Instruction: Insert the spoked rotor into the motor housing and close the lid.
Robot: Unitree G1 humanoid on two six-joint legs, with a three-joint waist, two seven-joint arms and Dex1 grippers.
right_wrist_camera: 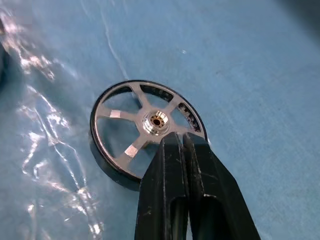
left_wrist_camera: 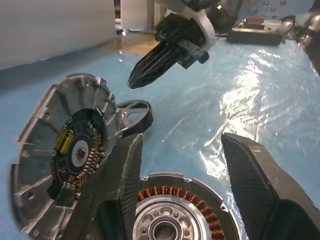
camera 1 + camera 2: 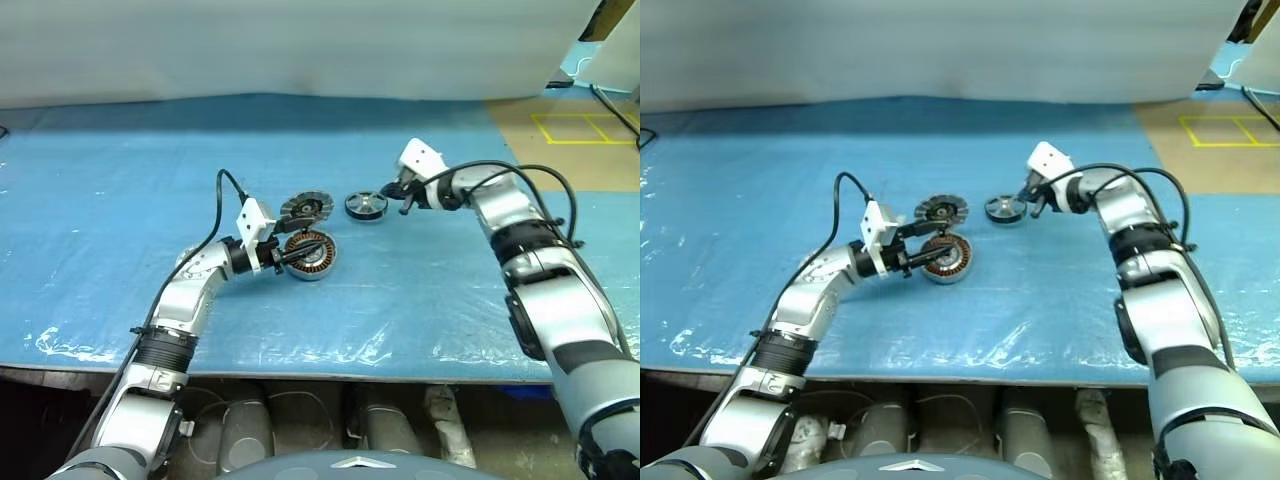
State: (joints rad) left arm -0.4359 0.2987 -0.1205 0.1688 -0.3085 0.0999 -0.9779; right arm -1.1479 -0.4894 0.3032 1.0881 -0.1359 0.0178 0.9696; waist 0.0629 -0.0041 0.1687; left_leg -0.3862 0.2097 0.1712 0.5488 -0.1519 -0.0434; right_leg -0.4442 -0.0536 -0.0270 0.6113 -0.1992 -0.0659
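The spoked rotor [image 1: 156, 121], a silver five-spoke wheel with a dark outer ring, lies flat on the blue table. My right gripper [image 1: 180, 136] is shut and points down at it from the right, tips just over its rim; contact cannot be told. The motor housing [image 3: 312, 256], a silver ring of copper windings, sits on the table below the fingers of my left gripper [image 3: 290, 252], which is part open and does not grip it. The lid [image 3: 305, 209], a ribbed silver disc with a dark circuit centre, stands on edge behind the housing and leans against my left gripper's outer finger [image 2: 120, 185].
The blue plastic sheet [image 3: 120, 230] covers the whole table up to its front edge [image 3: 300, 368]. A white curtain [image 3: 300, 45] closes the back. Yellow floor tape [image 3: 585, 128] shows at the far right. Black cables loop off both wrists.
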